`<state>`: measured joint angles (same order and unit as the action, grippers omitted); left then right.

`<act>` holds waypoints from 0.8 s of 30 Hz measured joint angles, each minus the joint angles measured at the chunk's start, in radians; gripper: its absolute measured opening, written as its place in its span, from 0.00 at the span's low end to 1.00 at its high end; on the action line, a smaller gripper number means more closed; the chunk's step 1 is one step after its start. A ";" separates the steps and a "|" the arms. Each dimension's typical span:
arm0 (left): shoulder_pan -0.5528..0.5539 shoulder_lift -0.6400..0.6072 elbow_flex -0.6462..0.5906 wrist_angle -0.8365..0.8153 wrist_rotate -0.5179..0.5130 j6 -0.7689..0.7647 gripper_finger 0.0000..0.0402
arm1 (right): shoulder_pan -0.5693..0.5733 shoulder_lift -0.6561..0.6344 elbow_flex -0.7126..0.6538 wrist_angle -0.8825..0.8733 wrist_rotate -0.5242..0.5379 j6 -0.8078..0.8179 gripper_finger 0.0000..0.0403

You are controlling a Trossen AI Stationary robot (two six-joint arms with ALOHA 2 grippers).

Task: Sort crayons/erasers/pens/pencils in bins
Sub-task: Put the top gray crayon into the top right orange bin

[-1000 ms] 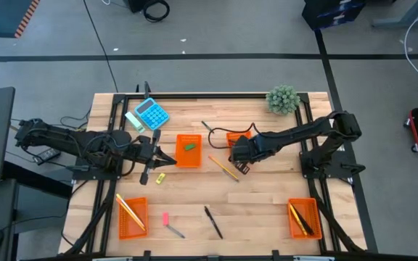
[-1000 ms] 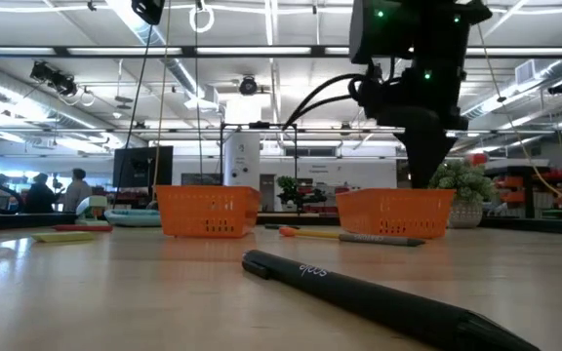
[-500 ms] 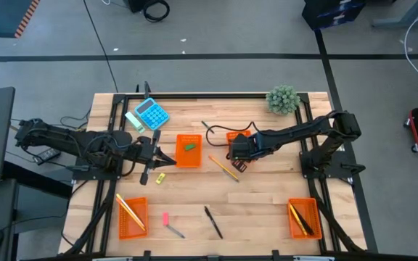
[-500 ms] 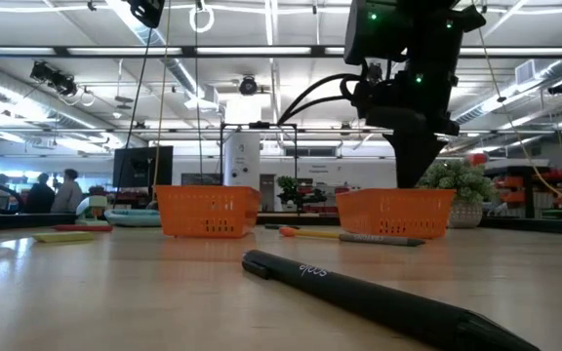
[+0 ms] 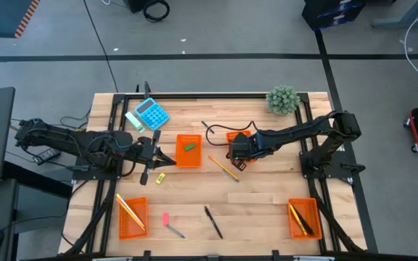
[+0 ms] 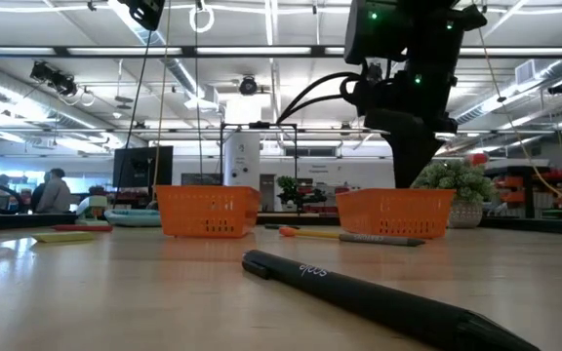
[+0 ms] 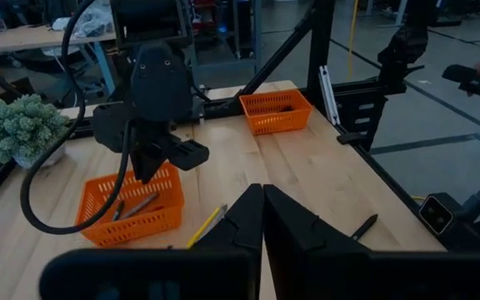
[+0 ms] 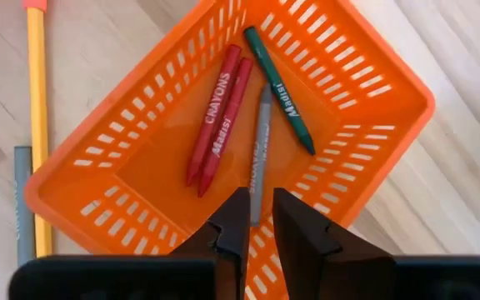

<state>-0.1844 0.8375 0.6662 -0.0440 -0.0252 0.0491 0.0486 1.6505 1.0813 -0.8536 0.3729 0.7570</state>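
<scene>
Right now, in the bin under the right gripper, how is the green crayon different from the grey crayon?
The green crayon lies nearest the bin wall and points aslant; the grey crayon lies between it and the two red ones. The green crayon shows whole; the grey crayon's end shows between the right gripper's fingers. Both are slim sticks with printed wrappers, lying flat on the bin's floor.

We see four crayons (image 8: pixel 223 112) in a bin (image 8: pixel 373 125) mid-table (image 5: pixel 267 199), more bins at both near corners, a plant (image 5: pixel 282 98) at the far right corner.
</scene>
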 joint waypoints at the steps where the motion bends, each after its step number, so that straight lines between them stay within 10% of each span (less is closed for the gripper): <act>1: 0.000 0.000 0.000 0.001 0.000 -0.005 0.05 | 0.000 0.000 0.003 -0.002 0.000 0.004 0.15; 24: 0.000 0.000 0.000 -0.008 0.001 -0.011 0.06 | 0.335 -0.001 0.101 0.102 0.032 0.169 0.15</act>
<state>-0.1848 0.8375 0.6662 -0.0521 -0.0246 0.0380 0.3836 1.6493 1.1825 -0.7519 0.4049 0.9255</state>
